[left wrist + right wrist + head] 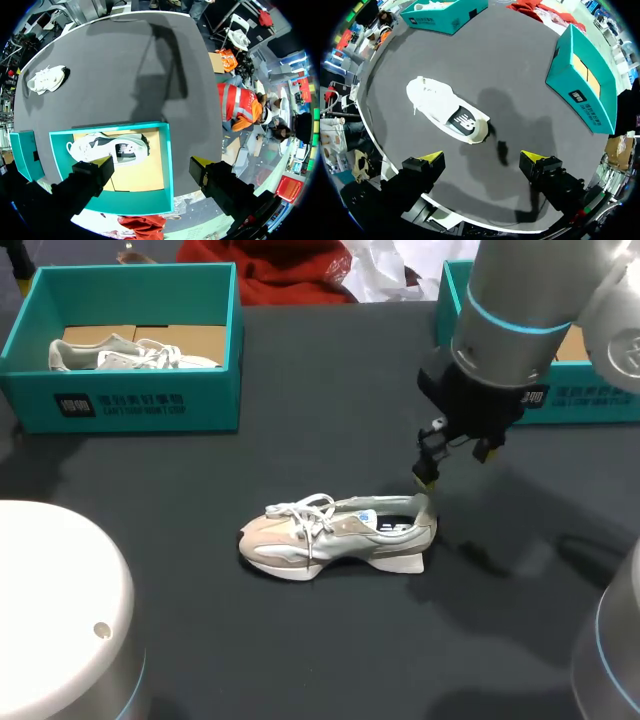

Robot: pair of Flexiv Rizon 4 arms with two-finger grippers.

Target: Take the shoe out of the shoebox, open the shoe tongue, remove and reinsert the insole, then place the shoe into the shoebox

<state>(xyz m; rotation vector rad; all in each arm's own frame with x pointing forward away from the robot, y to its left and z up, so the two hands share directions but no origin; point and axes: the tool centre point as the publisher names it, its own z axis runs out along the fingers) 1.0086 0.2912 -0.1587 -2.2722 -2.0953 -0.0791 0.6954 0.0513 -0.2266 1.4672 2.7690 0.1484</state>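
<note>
In the head view, the shoe point(340, 535) stands on its sole in the middle of the dark table point(200, 640), toe to the left and laces loose. The right gripper point(455, 465) hangs high above and behind its heel, not touching it. The left shoebox point(120, 400) at the far left corner holds a second shoe point(130, 355). The right shoebox point(590, 400) is partly hidden behind the right arm.

In the left wrist view, the left gripper point(152, 165) is spread wide with nothing between its fingers. The left shoebox point(167, 165) lies under it with the second shoe point(107, 147) inside.

In the right wrist view, the right gripper point(482, 157) is also spread wide and holds nothing. The shoe point(447, 110) lies ahead of it on the table point(520, 40), its insole showing, and the right shoebox point(580, 85) stands well off to one side.
</note>
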